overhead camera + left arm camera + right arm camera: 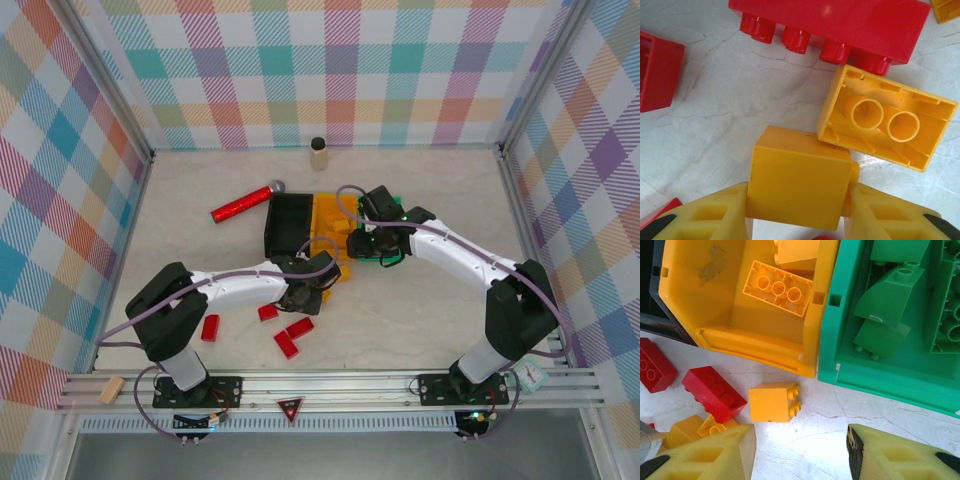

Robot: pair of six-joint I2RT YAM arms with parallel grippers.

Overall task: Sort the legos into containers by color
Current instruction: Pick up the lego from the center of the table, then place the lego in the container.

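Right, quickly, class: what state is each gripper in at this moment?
Left gripper: closed on a yellow brick.
Right gripper: open, holding nothing.

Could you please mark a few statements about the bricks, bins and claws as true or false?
1. The left claw has a yellow brick between its fingers. True.
2. Red bricks lie on the table. True.
3. The green bin holds red bricks. False: green bricks lie in it.
4. The right claw grips a brick. False: its jaws stand open with nothing between them.
5. The orange bin is empty. False: yellow bricks lie in it.
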